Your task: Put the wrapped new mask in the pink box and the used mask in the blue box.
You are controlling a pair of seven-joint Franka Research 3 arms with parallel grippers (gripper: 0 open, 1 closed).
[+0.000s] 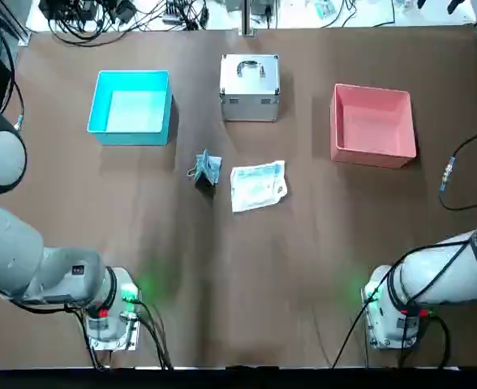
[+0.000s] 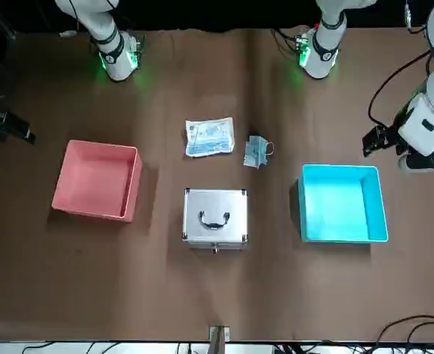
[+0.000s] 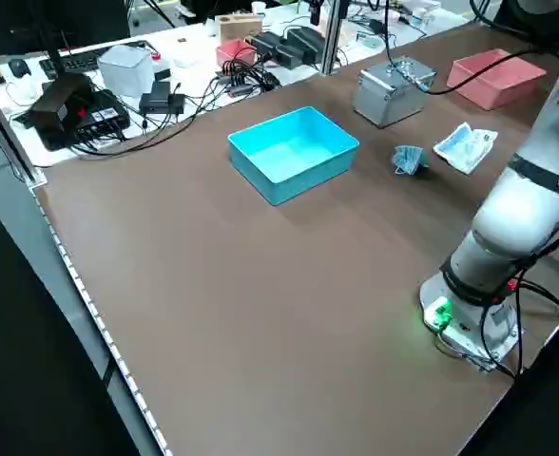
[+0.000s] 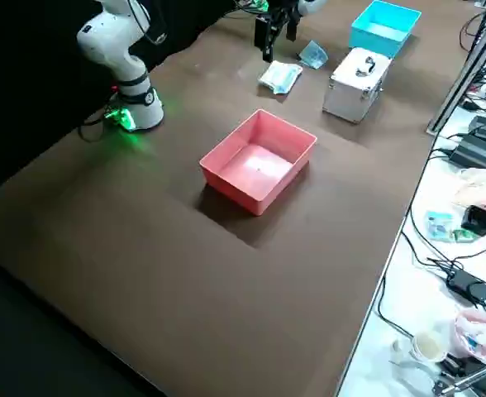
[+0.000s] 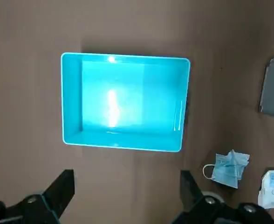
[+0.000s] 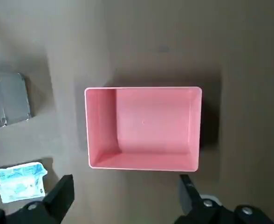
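Jaws of both arms gape; blue box (image 1: pixel 131 106) and pink box (image 1: pixel 372 125) hold nothing.

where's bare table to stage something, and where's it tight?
Free: the wide brown strip between both arm bases and the two masks. Also the gaps between the cyan-blue plastic bin, silver metal case and pink plastic bin. Tight: the bunchy blue-grey mask beside the flat white plastic packet, just below the case.

A robotics lab: cables (image 1: pixel 117 16) and electronics (image 3: pixel 75 104) are crowding benches beside the brown worktop (image 1: pixel 238 275).
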